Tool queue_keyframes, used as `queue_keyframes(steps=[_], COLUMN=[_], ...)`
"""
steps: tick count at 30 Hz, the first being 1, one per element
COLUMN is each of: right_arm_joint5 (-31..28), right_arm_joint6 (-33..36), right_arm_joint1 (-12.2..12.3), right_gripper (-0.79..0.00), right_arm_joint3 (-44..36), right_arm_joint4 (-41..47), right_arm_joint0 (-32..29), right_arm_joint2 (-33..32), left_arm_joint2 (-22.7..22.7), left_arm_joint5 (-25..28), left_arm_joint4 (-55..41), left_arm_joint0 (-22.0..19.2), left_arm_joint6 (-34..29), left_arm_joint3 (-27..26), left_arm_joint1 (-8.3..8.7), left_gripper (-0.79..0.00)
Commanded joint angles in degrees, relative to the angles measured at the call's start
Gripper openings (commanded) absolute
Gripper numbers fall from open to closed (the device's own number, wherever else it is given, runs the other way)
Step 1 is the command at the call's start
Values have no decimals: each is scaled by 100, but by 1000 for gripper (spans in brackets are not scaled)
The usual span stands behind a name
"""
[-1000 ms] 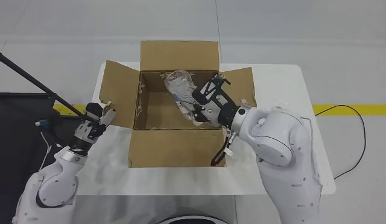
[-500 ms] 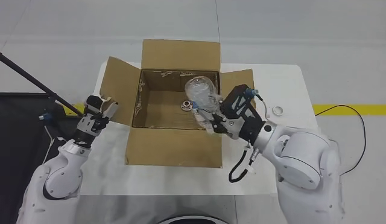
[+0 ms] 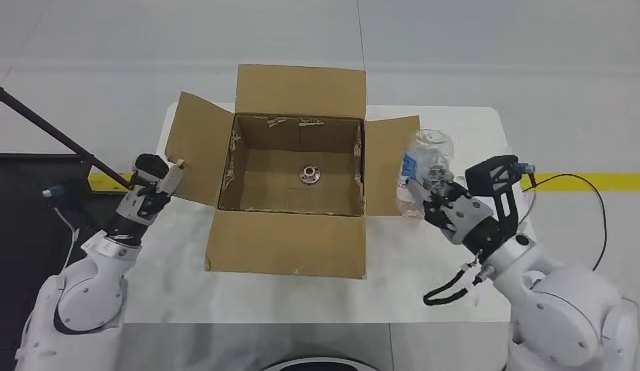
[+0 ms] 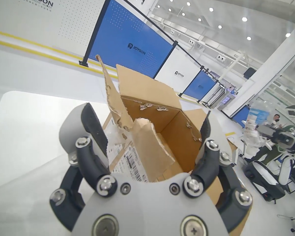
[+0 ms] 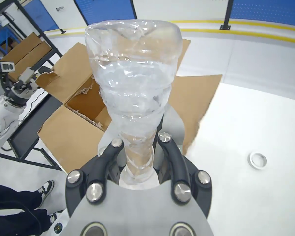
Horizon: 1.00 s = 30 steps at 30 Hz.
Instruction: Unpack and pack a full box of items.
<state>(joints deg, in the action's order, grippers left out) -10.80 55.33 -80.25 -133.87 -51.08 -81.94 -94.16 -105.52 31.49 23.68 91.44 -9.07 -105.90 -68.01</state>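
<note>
The open cardboard box (image 3: 285, 241) stands mid-table, with a small grey ring (image 3: 308, 176) lying on its floor. My right gripper (image 3: 432, 193) is shut on a clear crumpled plastic bottle (image 3: 421, 166), held above the table just beyond the box's right flap (image 3: 385, 161). The right wrist view has the bottle (image 5: 132, 87) rising from between the shut fingers (image 5: 140, 148). My left gripper (image 3: 165, 176) is open at the box's torn left flap (image 3: 195, 151); in its wrist view the flap (image 4: 147, 138) sits between the spread fingertips (image 4: 150, 133).
A small white ring (image 5: 257, 160) lies on the white table (image 3: 470, 291) to the right of the box. A black stand (image 3: 50, 131) runs along the table's left side. Bare tabletop lies in front of the box and at the far right.
My right gripper lifted the bottle out of the box and carried it right, past the right flap, to above the table. The left gripper stayed at the left flap.
</note>
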Motion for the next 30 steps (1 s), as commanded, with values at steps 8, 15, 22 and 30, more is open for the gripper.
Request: queue_keyframes(steps=[8, 15, 22, 30], right_arm_joint5=[796, 967, 999, 927], right_arm_joint6=[922, 2226, 3130, 3267], right_arm_joint1=[117, 253, 364, 441], right_gripper=[-785, -785, -785, -785], right_arm_joint3=[309, 1823, 3351, 4595], right_arm_joint4=[-154, -372, -658, -753], right_arm_joint0=[189, 1358, 2357, 2965], right_arm_joint2=[-566, -361, -78, 257], left_arm_joint2=[-265, -284, -306, -290], left_arm_joint5=[-135, -251, -261, -291], left_arm_joint4=[-1142, -1320, -1349, -1251], left_arm_joint0=[120, 162, 224, 258], left_arm_joint6=[-244, -246, -226, -175], left_arm_joint3=[-255, -338, -389, -428], left_arm_joint1=[20, 18, 15, 10], left_gripper=[0, 0, 0, 0])
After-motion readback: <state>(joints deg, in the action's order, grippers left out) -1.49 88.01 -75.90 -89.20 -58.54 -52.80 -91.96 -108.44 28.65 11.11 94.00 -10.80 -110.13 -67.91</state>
